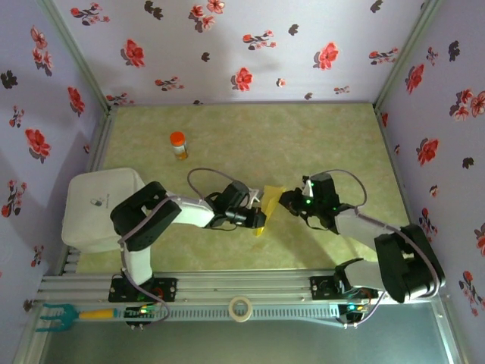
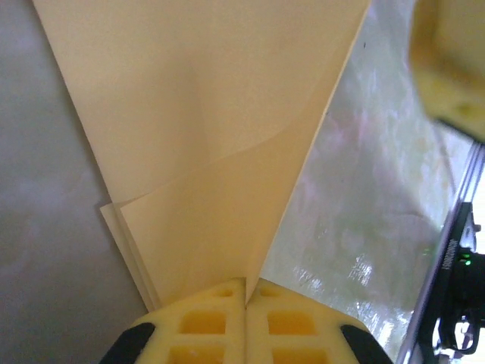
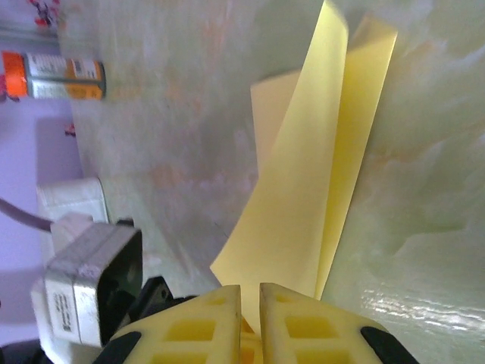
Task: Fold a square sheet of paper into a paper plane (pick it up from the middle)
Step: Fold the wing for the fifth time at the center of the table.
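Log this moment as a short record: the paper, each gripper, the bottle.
paper: square sheet of paper, partly folded into layers, spanning the gap between the two grippers
left gripper: shut on the sheet's layered end
right gripper: fingers almost together, with nothing between them; not holding the sheet
bottle: orange-capped bottle upright on the table, far left of centre, apart from both arms
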`<action>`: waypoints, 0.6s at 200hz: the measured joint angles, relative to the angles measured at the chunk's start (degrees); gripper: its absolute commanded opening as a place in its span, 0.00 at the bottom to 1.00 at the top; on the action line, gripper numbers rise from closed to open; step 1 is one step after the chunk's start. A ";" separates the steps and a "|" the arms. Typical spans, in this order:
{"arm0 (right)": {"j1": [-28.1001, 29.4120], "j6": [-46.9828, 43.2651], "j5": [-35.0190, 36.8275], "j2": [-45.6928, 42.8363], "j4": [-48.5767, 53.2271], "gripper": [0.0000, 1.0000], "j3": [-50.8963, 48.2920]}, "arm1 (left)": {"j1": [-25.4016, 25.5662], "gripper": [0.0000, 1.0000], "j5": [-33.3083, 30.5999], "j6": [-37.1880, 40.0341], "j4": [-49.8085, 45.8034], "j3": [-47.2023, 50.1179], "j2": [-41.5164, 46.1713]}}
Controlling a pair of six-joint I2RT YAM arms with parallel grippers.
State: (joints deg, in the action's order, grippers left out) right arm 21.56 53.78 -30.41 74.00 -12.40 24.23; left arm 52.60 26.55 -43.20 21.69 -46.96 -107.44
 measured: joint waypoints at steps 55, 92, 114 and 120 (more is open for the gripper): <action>1.86 -0.04 -1.18 4.94 -2.36 0.13 1.88 | -1.46 0.00 3.78 -4.04 5.35 1.22 -1.55; 1.86 -0.24 -1.09 5.73 -2.82 0.13 2.21 | -2.19 0.00 5.46 -6.56 8.63 2.51 -2.05; 1.86 -0.26 -1.40 6.34 -3.15 0.12 2.58 | -2.64 0.00 6.69 -8.52 11.21 3.45 -2.49; 1.86 -0.28 -1.57 6.73 -3.32 0.12 2.78 | -2.75 0.00 6.99 -9.05 12.00 3.67 -2.67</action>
State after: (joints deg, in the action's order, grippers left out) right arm 23.42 53.49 -31.99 80.73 -15.73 27.00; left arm 49.84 33.54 -52.25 33.69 -43.29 -110.10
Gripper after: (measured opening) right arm 0.126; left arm 0.060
